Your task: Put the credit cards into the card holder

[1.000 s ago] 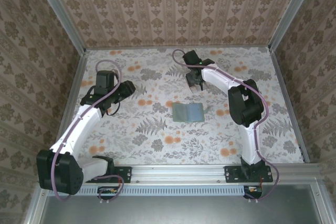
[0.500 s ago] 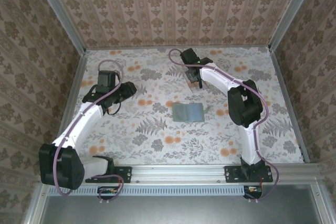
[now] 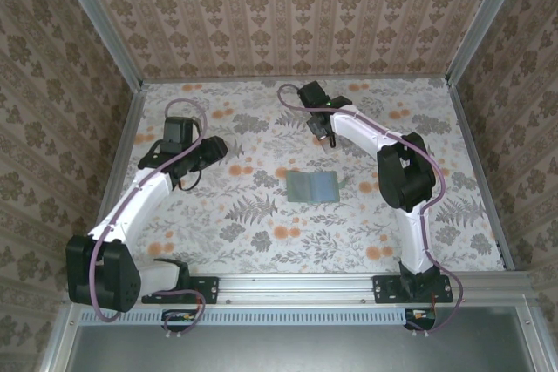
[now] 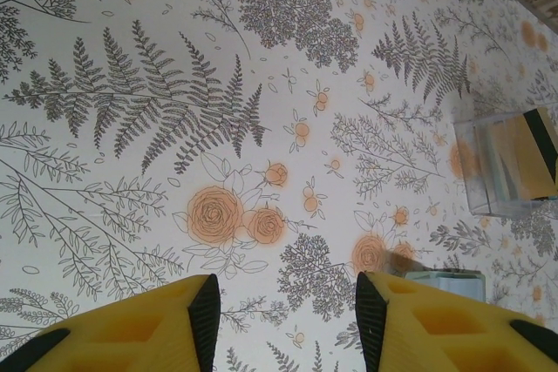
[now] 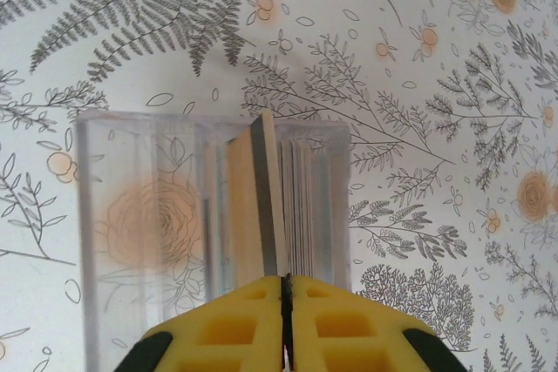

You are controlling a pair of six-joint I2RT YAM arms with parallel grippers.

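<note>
Right tool (image 5: 283, 283) tight around, seemingly, one credit card (image 5: 264, 189)

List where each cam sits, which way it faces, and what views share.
Top: above and behind the bases, looking down on table and wallet; left arm, right arm show.
Left wrist: on left arm, looking down at table; left gripper open at bottom.
Right wrist: above stand, looking down; right gripper shut on card.
Shared: both wrist views catch the stand.

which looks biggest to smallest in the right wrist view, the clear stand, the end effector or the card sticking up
1. clear stand
2. right end effector, cropped and nearest the camera, so its rank is unsure
3. credit card, seen edge-on
</note>
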